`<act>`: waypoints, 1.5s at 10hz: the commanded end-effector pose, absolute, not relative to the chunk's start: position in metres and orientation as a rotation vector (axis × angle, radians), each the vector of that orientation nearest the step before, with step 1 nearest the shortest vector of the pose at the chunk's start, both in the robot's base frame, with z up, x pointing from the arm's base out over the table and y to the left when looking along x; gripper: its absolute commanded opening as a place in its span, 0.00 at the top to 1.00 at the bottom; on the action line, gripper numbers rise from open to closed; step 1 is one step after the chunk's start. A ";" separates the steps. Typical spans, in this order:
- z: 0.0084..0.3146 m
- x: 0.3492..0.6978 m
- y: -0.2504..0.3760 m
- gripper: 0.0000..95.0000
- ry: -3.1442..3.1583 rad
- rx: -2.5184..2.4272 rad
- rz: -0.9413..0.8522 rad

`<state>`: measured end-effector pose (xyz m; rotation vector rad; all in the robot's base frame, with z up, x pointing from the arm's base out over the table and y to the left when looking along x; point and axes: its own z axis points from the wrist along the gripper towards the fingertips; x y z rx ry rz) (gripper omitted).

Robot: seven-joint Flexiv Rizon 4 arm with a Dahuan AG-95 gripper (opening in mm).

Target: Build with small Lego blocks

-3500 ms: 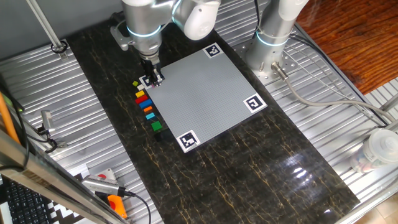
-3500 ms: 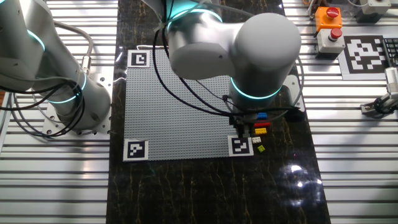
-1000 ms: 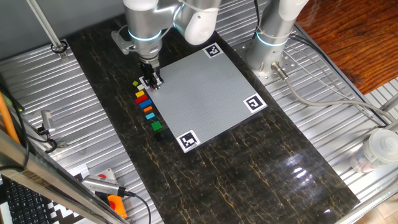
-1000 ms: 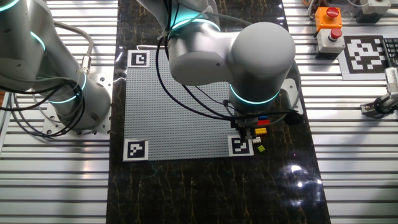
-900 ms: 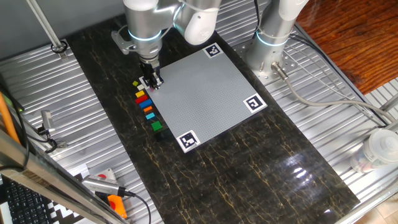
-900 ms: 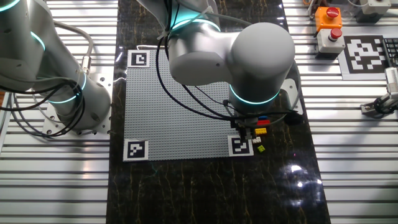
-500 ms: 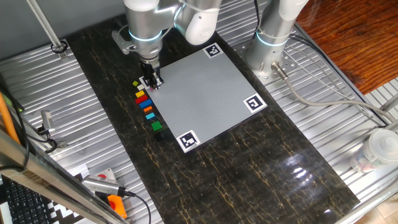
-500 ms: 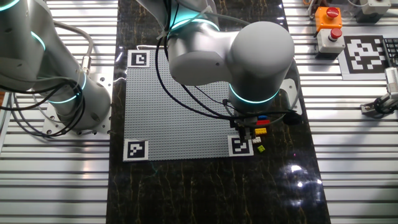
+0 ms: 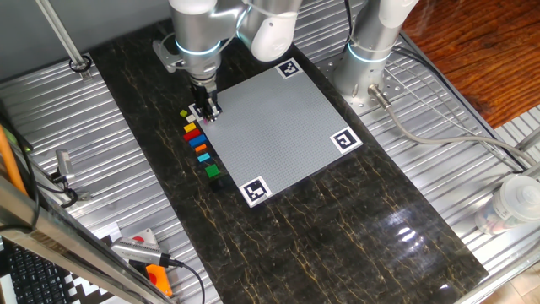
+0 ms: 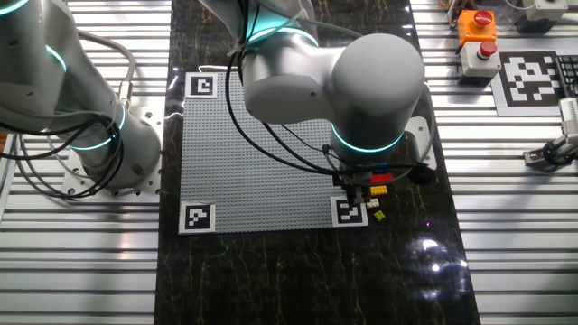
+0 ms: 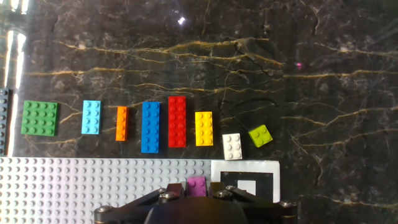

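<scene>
Pink brick (image 11: 197,184), hard, light and slick plastic, sits clamped by its two flat sides between the gripper's (image 11: 198,190) fingers, seemingly just above the grey plate's (image 11: 93,183) marker corner; the other bricks (image 11: 148,126) lie in a row just beyond the plate's edge.

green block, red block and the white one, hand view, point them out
green block (image 11: 40,117), hand view, middle of its studded top
red block (image 11: 176,121), hand view, centre of its long top
white block (image 11: 232,146), hand view, middle of its top

Black gold-veined marble tabletop (image 9: 337,228) between ribbed metal panels (image 9: 110,143); wooden floor (image 9: 481,51) beyond
</scene>
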<state>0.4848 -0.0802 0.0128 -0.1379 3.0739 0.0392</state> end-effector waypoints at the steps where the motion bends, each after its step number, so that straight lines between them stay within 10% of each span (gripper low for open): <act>1: 0.011 0.485 -0.080 1.00 3.074 -0.136 0.030; 12: 0.011 0.485 -0.080 1.00 3.071 -0.138 0.021; 13: 0.011 0.485 -0.080 0.80 3.071 -0.139 0.021; 15: 0.010 0.485 -0.080 0.80 3.071 -0.139 0.023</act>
